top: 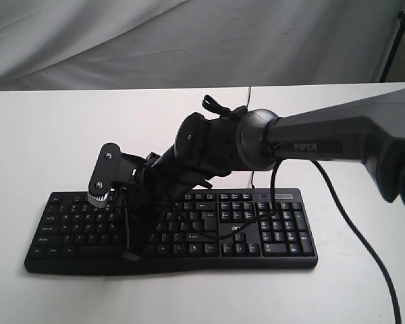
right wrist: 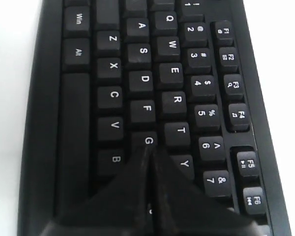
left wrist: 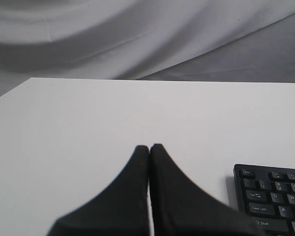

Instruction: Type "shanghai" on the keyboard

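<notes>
The black keyboard (top: 270, 236) lies on the white table, near its front edge. My right arm (top: 256, 142) reaches in from the right and slants down over the keyboard's left-middle keys. In the right wrist view my right gripper (right wrist: 150, 150) is shut with nothing in it. Its tips sit at the edge of the G key (right wrist: 148, 140), on the H side, and the fingers hide the H key; whether they touch a key I cannot tell. My left gripper (left wrist: 149, 147) is shut and empty over bare table, left of the keyboard's Esc corner (left wrist: 246, 173).
The white table (top: 54, 135) stretches behind and left of the keyboard. A black cable (top: 364, 243) hangs from the right arm past the keyboard's right end. A grey cloth (top: 189, 40) hangs behind, and a dark stand leg (top: 393, 40) is at the back right.
</notes>
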Robot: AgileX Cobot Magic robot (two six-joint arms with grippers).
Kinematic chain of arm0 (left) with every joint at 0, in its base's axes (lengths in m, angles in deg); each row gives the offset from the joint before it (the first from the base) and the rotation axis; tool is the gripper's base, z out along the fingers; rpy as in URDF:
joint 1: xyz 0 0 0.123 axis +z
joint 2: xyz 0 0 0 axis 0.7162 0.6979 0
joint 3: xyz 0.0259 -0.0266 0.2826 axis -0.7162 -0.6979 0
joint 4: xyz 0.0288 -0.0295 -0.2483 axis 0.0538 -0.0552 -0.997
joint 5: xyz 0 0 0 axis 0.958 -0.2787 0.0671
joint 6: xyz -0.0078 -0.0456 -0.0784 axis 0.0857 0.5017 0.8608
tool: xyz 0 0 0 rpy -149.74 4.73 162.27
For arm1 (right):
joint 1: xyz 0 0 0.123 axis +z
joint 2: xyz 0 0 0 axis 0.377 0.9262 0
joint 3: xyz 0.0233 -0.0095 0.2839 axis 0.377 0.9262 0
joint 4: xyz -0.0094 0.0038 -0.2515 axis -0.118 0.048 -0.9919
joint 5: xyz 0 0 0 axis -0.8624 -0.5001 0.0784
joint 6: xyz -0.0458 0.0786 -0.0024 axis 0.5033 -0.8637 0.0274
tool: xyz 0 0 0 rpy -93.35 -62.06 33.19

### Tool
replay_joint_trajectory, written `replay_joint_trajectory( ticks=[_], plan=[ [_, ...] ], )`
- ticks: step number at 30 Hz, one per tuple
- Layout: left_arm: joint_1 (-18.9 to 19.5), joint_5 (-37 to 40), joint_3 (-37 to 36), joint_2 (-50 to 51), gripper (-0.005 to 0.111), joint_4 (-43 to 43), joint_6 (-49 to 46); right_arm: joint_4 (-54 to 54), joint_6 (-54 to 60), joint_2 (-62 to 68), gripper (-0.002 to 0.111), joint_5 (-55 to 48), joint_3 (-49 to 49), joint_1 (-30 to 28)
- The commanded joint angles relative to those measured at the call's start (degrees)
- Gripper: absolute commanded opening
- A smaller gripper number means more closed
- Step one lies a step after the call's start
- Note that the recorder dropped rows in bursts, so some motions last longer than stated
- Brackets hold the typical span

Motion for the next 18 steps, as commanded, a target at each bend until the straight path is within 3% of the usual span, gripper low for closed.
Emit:
replay_joint_trajectory(
  ticks=[1,18],
  plan=[
    [-0.21,-0.49,-0.29,-0.29,0.001,-0.04,0.09,0.61,0.64,-0.17,0.0,0.29,0.27,-0.41],
    [-0.21,-0.49,-0.29,-0.29,0.001,-0.04,0.09,0.89,0.97,1.1,0.0,0.84,0.27,-0.44]
  ],
)
